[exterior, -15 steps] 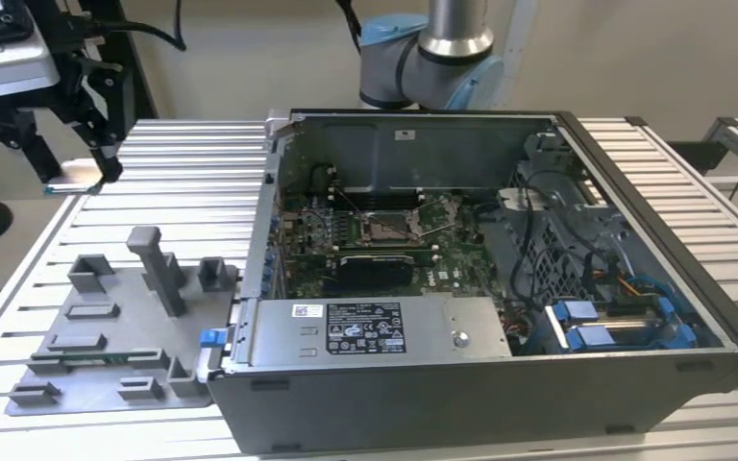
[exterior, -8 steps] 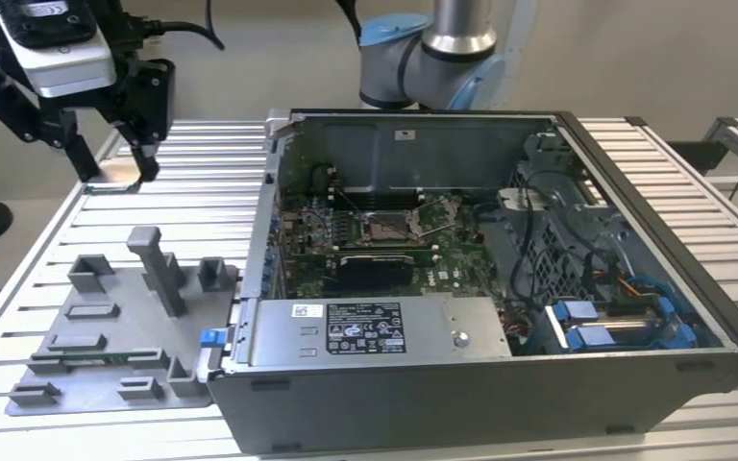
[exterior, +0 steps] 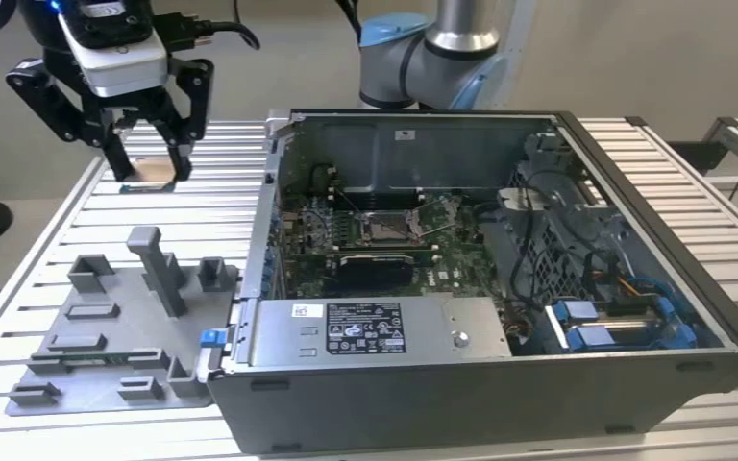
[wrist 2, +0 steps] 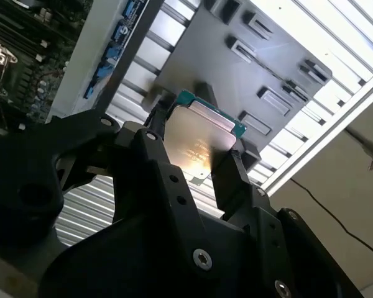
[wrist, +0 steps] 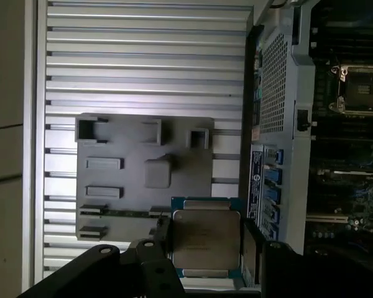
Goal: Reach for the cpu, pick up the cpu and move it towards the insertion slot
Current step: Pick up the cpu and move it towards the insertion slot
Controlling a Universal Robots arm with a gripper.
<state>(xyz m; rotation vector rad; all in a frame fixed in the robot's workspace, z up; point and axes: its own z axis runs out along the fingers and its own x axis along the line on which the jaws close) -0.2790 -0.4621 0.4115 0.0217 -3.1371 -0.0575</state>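
My gripper (exterior: 151, 174) hangs above the slatted table at the exterior view's far left, shut on the cpu (exterior: 154, 171). The cpu is a thin square chip with a pale metal top. In both wrist views the cpu (wrist 2: 199, 139) (wrist: 205, 239) sits flat between two black fingers (wrist 2: 227, 171) (wrist: 249, 245) that press on opposite edges, and its green rim shows. The insertion slot (exterior: 382, 228) is a square socket with a shiny frame on the green board inside the open computer case. It lies to the exterior view's right of and lower than the gripper. The first wrist view shows the insertion slot (wrist: 362, 92) too.
A grey fixture tray (exterior: 100, 384) with blocks and posts lies on the table (exterior: 36, 317) below the gripper. The case's upright metal wall (exterior: 270, 192) stands between gripper and board. Cables and blue drive brackets (exterior: 613, 322) fill the case's right side. The arm's base (exterior: 446, 48) rises behind the case.
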